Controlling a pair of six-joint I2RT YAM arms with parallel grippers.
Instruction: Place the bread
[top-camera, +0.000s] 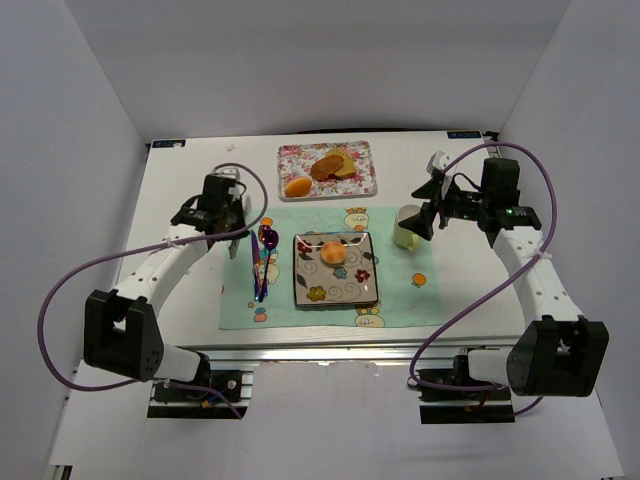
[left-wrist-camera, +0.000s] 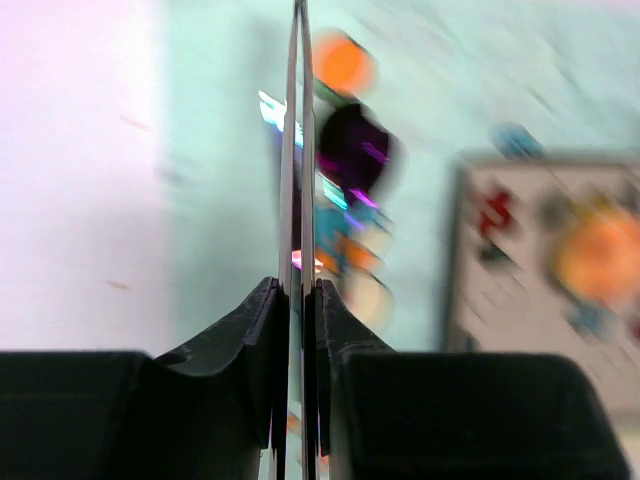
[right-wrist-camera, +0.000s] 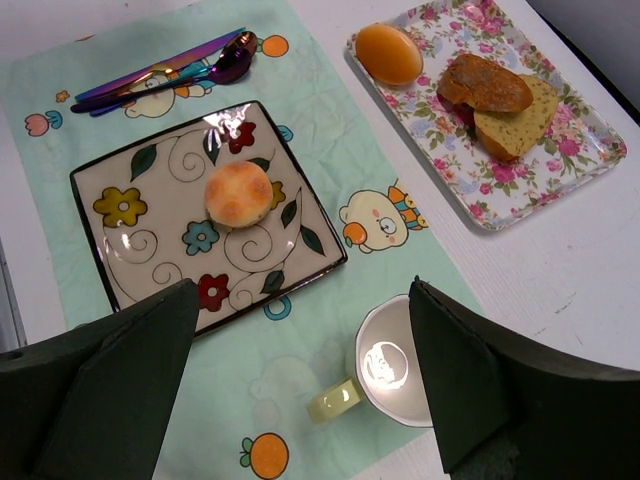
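The bread (top-camera: 333, 252), a small round peach-orange bun, lies in the middle of the square flower-patterned plate (top-camera: 310, 290). It also shows in the right wrist view (right-wrist-camera: 239, 193) and as a blur in the left wrist view (left-wrist-camera: 600, 260). My right gripper (top-camera: 428, 215) is open and empty, with its jaws wide above the pale cup (right-wrist-camera: 390, 365), to the right of the plate (right-wrist-camera: 160, 260). My left gripper (top-camera: 236, 238) is at the mat's left edge, left of the plate. Its jaws (left-wrist-camera: 297, 285) are shut with a thin shiny strip between them; I cannot tell what the strip is.
A floral tray (top-camera: 290, 160) at the back holds a deeper orange oval piece (right-wrist-camera: 389, 52) and brown pieces (right-wrist-camera: 483, 85). A purple spoon (top-camera: 268, 237) and a knife (top-camera: 256, 270) lie on the green mat (top-camera: 400, 290), left of the plate. White walls enclose the table.
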